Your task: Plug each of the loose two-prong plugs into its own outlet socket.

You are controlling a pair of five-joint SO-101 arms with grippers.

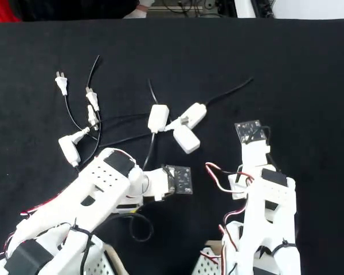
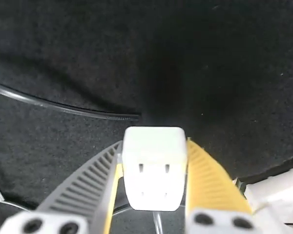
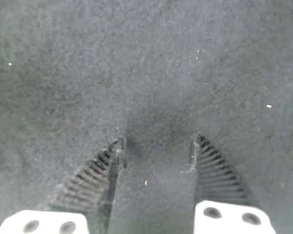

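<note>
A white outlet socket (image 2: 154,168) sits closest in the left wrist view, with its two slots facing the camera. The left gripper (image 2: 154,144) is letting go of it. The grey finger (image 2: 95,180) is on one side and the yellow finger (image 2: 205,178) the other, with the jaws open to about the width of the block. Behind it lies the black table (image 2: 224,58), where a thin black cable (image 2: 63,107) ends near the socket.

In the high view the left arm (image 1: 103,183) stretches from the near left corner toward the middle of the table. Just beyond its wrist, three white corded blocks cluster together: one (image 1: 158,117) standing alone, a second (image 1: 186,138), and a third (image 1: 194,114). The last two lie close together with a short metal piece between them, and whether they are joined cannot be told. Black cords (image 1: 229,91) trail away from the blocks.

Farther left lies a loose two-prong plug (image 1: 61,83) with its prongs pointing at the far edge. A second plug (image 1: 92,98) lies just beside it. A white angled plug (image 1: 69,147) rests nearer the left arm, with thin dark cords looping among the three.

The right gripper (image 3: 157,140) hovers over bare table. Its jaws are part open with nothing between them. The right arm (image 1: 266,197) stands at the near right, well apart from the loose plugs, with its wrist near the block cluster.
</note>
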